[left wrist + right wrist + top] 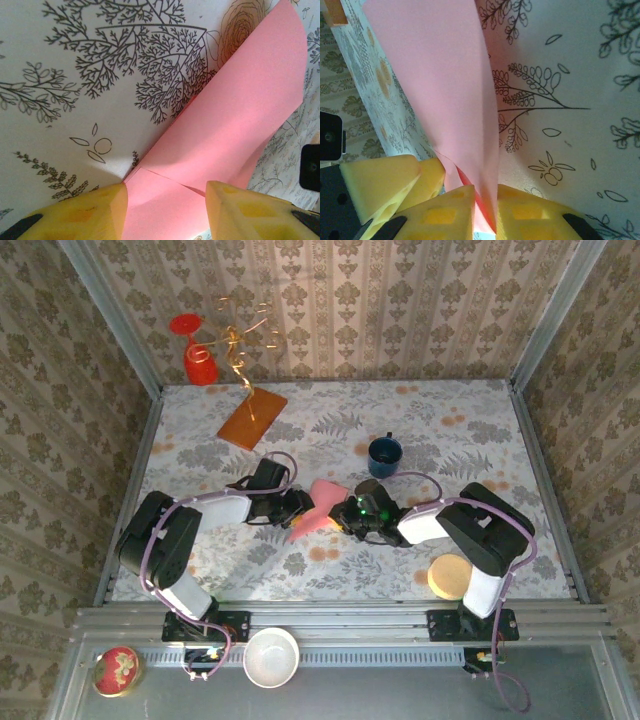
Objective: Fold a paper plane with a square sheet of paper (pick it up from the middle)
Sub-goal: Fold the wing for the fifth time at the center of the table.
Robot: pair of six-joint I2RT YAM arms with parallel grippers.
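Two arms meet at mid-table [450, 430] over the sheet of paper [318, 505], which stands bowed and part-folded off the flower-printed surface between them. The left arm [165, 540], elbow bent outward, reaches in from the left. The left gripper [296, 506] has its yellow fingers [85, 217] parted with the pink sheet spanning the gap. They do not pinch it. The right arm [480, 530] stretches in low from the right, and the right gripper [345, 518] has its fingers drawn close on a creased edge of the sheet, not yet pinching it. A blue mug [385, 451] stands just behind.
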